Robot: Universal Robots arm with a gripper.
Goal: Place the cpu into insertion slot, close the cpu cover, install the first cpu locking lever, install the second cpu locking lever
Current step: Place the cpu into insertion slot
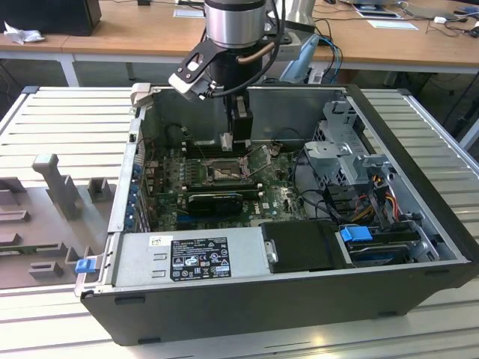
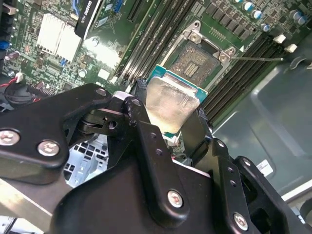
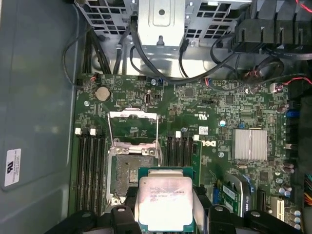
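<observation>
Pincer (image 3: 165, 215) pinching cpu (image 3: 165, 195) | square, silver-faced, green-edged | near dark-rimmed open insertion slot (image 3: 130, 169)

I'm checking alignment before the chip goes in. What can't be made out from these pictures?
First wrist view, the cpu: one edge runs off the picture, and fingers of the gripper cover its sides.
First wrist view, the insertion slot: one corner lies behind the cpu.
Exterior view: the insertion slot's pins are too small to make out.
Both wrist views: the cpu's underside faces away from the cameras.
</observation>
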